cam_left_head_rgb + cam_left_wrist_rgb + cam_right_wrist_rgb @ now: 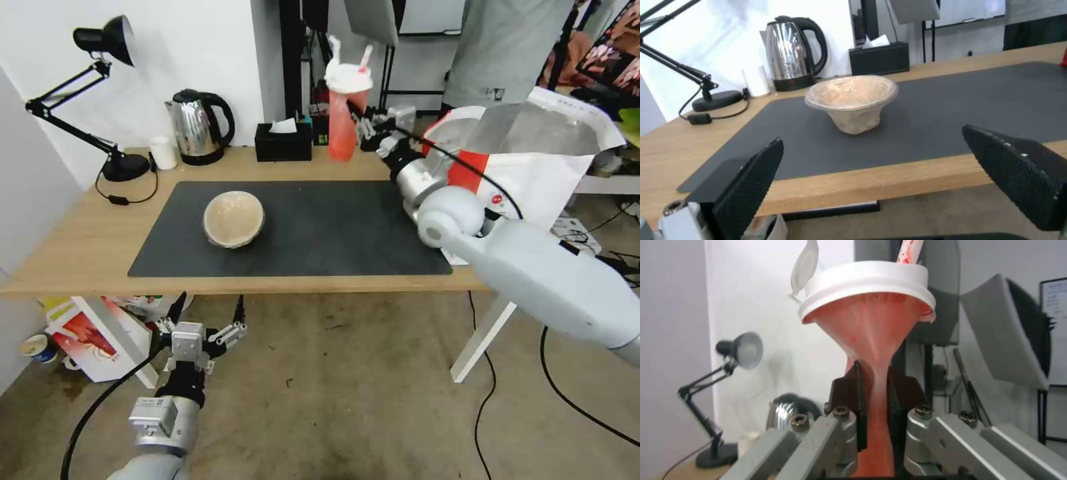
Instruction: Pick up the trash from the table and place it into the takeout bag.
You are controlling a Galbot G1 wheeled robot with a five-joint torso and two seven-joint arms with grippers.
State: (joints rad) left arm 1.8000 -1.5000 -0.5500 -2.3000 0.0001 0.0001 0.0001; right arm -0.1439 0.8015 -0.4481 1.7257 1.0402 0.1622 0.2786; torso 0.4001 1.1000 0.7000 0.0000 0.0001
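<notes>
Above the table's [80,253] far edge, the right pincer [357,127] pinches the red drink cup [343,127]; the left pincer [207,313] hangs spread below the near edge.

White wall [200,40] behind, black lamp [100,100] at the far left, steel kettle [197,127] beside it, black tissue box [283,141] further along, and bare concrete floor [347,387] below with cables trailing.

table [80,253]: light wood, matt
mat [333,227]: dark grey, matt, smooth
drink cup [343,127]: translucent red plastic, crushed thin
kettle [193,127]: glossy metal
left gripper [889,176] pads [751,180]: black, rough-textured
takeout bag [533,153]: silver foil lining
</notes>
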